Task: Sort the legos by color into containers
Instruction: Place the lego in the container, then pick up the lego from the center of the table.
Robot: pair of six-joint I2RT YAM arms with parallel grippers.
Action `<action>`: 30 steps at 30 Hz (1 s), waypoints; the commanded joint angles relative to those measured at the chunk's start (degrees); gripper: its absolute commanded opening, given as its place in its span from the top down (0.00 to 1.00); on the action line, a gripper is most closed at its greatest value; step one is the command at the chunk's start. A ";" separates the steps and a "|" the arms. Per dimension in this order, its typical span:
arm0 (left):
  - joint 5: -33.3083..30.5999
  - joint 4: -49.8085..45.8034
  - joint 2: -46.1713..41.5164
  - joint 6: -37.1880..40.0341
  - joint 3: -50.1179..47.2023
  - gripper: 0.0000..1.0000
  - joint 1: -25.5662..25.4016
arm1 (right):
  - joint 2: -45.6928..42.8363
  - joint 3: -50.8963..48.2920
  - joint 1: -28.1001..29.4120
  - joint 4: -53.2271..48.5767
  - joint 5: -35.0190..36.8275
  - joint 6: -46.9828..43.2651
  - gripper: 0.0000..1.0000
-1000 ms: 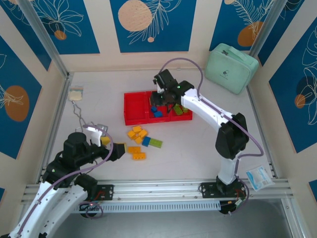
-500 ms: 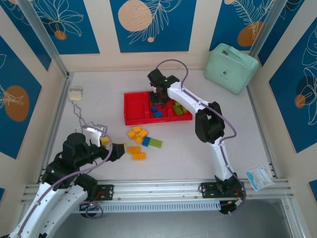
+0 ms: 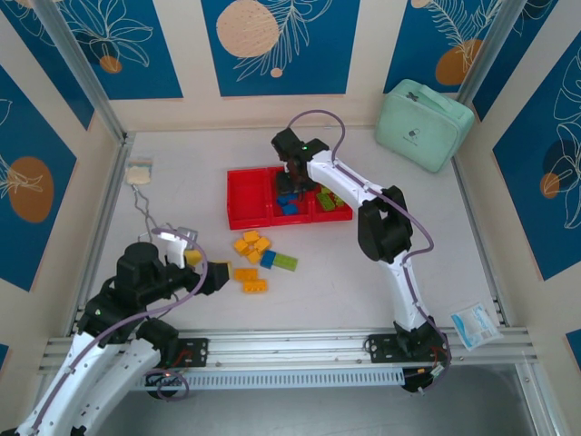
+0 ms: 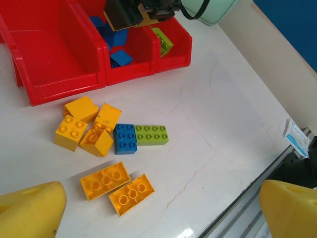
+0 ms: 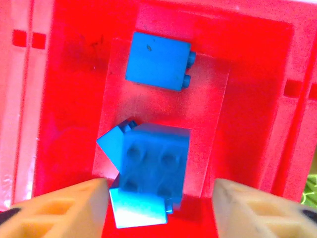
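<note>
The red tray (image 3: 247, 211) holds the three containers. My right gripper (image 3: 295, 182) hangs over the middle compartment (image 5: 74, 99), open. A blue lego (image 5: 156, 163) lies blurred between its fingers (image 5: 59, 208), free of both, on other blue legos (image 5: 157, 60). Green legos (image 4: 162, 40) lie in the right compartment. On the table sit yellow legos (image 4: 81, 129), a blue lego (image 4: 125, 138), a green lego (image 4: 151, 134) and two upturned yellow ones (image 4: 116, 183). My left gripper (image 4: 158, 218) hovers open near them, holding nothing.
A mint-green zippered case (image 3: 423, 123) stands at the back right. A small packet (image 3: 474, 322) lies at the front right by the metal rail (image 3: 300, 345). A small beige object (image 3: 139, 173) sits at the far left. The tray's left compartment (image 4: 54, 64) is bare.
My right arm came down over the middle compartment and its jaws opened, letting go of the blue lego. The left arm stayed still.
</note>
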 commanded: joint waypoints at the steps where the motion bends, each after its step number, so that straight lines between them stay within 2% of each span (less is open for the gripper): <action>1: -0.51 -0.22 0.37 -0.37 0.02 0.01 -0.68 | -5.48 -1.90 0.30 -1.17 -2.38 1.04 0.28; 5: -0.98 -0.40 0.55 -0.46 0.08 0.01 -0.64 | -10.65 -5.41 0.56 -0.22 -5.82 0.54 0.25; 10: -1.52 -0.58 0.86 -0.53 0.12 0.00 -0.68 | -24.99 -23.44 1.63 12.58 -11.04 -5.28 0.24; 17: -1.34 -0.56 0.92 -0.53 0.10 0.01 -0.68 | -39.42 -43.35 5.68 20.72 -14.23 -21.96 0.24; 20: -1.68 -0.58 0.98 -0.61 0.12 0.01 -0.68 | -41.97 -50.16 9.30 22.62 -14.04 -29.70 0.22; 23: -1.32 -0.49 1.19 -0.63 0.16 0.01 -0.68 | -43.45 -57.26 13.08 27.76 -8.43 -35.25 0.14; 24: -1.18 -0.40 1.18 -0.63 0.14 0.01 -0.67 | -43.05 -57.74 13.35 27.84 -7.05 -34.85 0.10; 25: -1.08 -0.40 1.17 -0.61 0.06 0.01 -0.68 | -42.04 -57.06 13.19 26.17 -7.47 -34.06 0.09; 27: -1.04 -0.34 1.17 -0.63 -0.01 0.01 -0.68 | -39.91 -55.77 13.27 24.10 -8.65 -32.61 0.01; 30: -1.12 -0.44 1.21 -0.71 -0.01 0.01 -0.68 | -36.85 -54.86 14.89 23.35 -9.43 -34.11 0.01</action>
